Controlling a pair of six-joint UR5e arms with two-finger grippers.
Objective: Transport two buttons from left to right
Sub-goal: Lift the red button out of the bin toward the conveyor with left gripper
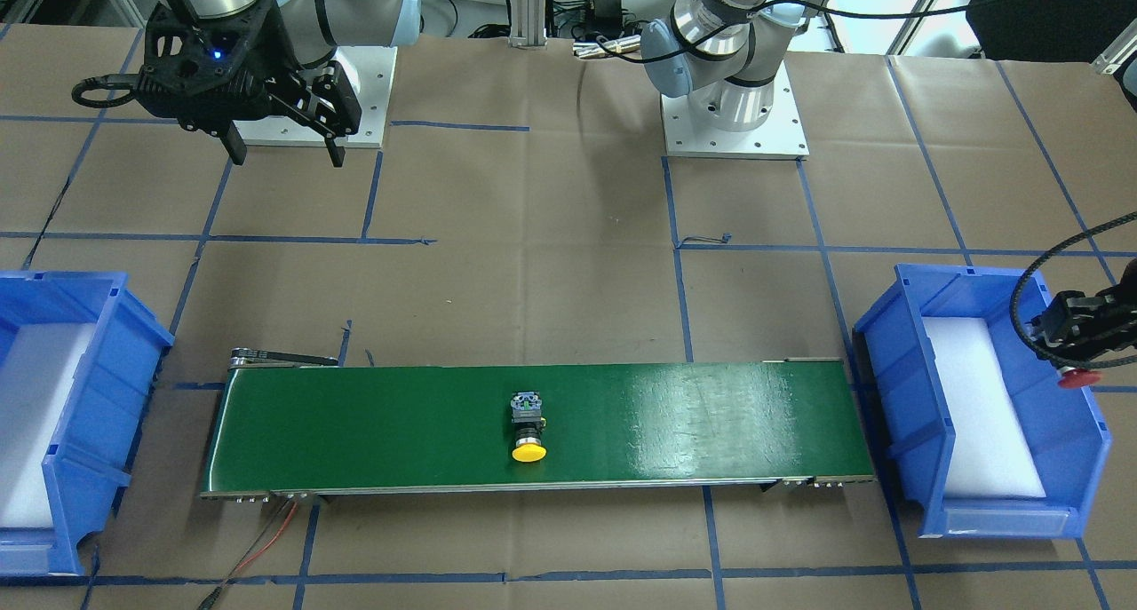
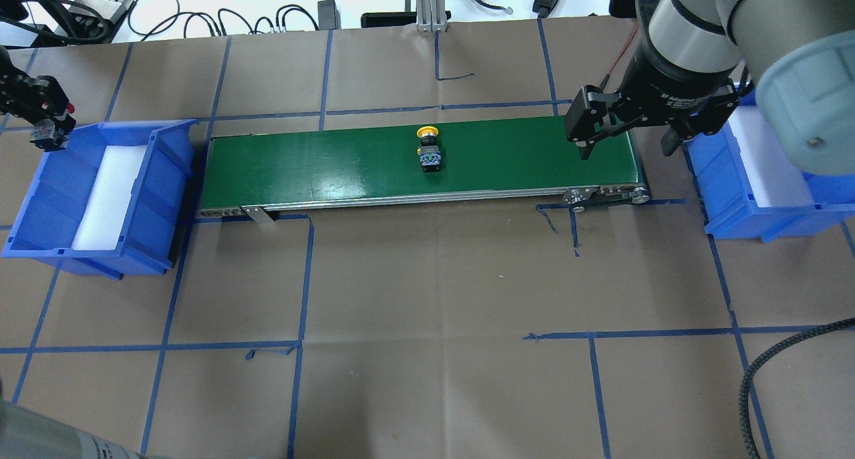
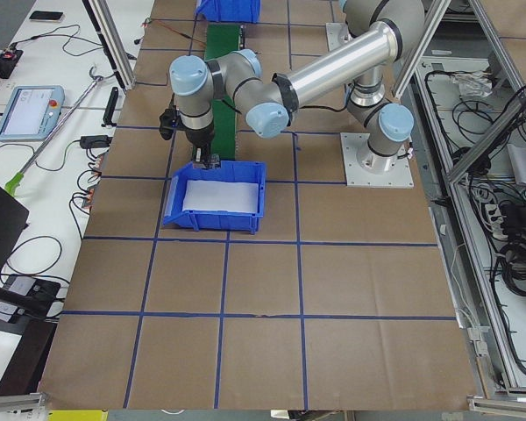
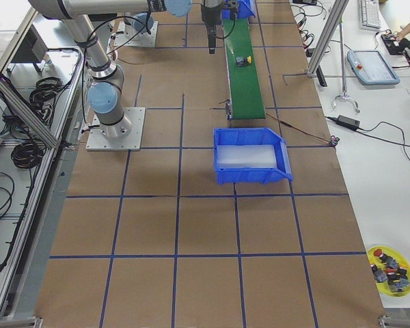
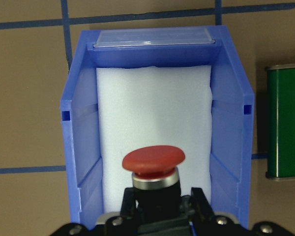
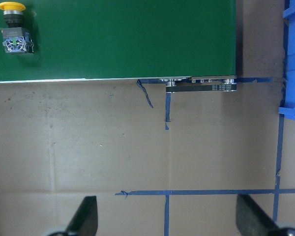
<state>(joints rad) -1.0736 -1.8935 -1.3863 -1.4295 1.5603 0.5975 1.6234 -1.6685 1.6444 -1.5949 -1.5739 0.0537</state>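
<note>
Buttons, two: yellow one (image 1: 528,428) on belt (image 1: 711,415), red one (image 5: 153,164) clenched in left hand (image 5: 162,196); right hand (image 1: 287,154) released.

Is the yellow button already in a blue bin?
No, the yellow button lies on its side on the green belt, about midway along it.

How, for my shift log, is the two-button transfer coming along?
Nothing is delivered: the right bin shows only white foam. The yellow button lies midway along the green belt. In hand: the left gripper is shut on the red button above the left bin. Left: the red one probably must go onto the belt, and the open right gripper, by the belt's right end, must put both in the right bin.
</note>
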